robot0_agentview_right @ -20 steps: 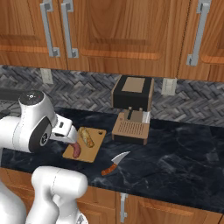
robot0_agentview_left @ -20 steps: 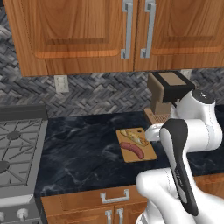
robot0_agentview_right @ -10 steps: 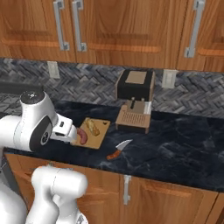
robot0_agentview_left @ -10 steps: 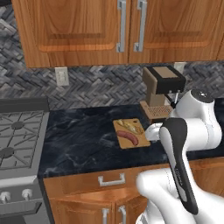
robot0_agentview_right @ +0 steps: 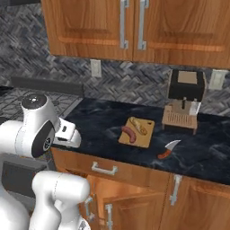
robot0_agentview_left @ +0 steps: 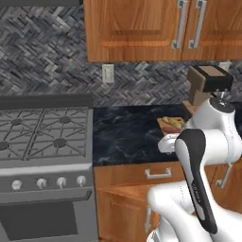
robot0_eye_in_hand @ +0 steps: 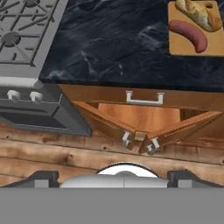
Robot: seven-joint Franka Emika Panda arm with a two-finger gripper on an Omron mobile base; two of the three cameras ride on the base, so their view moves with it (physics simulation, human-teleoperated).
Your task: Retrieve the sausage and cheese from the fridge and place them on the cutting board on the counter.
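Flanking cutting board (robot0_agentview_right: pixel 137 131): knife (robot0_agentview_right: pixel 168 149), stove (robot0_agentview_left: pixel 42 134).

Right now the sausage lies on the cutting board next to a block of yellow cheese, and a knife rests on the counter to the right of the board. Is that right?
Not quite. The item beside the sausage on the cutting board is a pale tan bread-like piece, not yellow cheese; the hand view shows this most clearly. The rest holds: in the right base view the knife rests on the counter to the right of the board.
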